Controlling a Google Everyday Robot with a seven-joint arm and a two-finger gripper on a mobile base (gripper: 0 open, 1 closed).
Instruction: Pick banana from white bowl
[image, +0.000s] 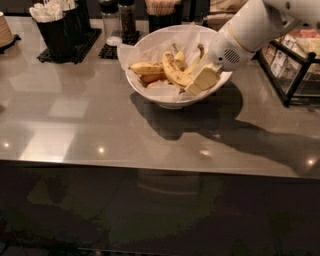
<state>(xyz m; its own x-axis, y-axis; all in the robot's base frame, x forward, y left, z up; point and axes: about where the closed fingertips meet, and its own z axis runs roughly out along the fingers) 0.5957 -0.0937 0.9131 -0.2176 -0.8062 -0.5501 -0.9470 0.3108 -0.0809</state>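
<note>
The white bowl (150, 94), lined with crinkled white paper, stands at the back middle of the grey counter. The long curved speckled banana (172, 70) lies in it, running from the bowl's middle down to the right. My gripper (197, 84) reaches in over the bowl's right rim with its cream fingers (206, 77) closed on the banana's lower right end. Shorter, browner bananas (146, 67) lie to the left of it, and another (179, 59) lies behind it. The white arm comes in from the upper right.
A black caddy with white sticks (55, 25) stands at the back left. Shakers (126, 20) stand on a black mat behind the bowl. A black wire rack (295, 65) with packets stands to the right. The counter's front edge (150, 164) runs across the view.
</note>
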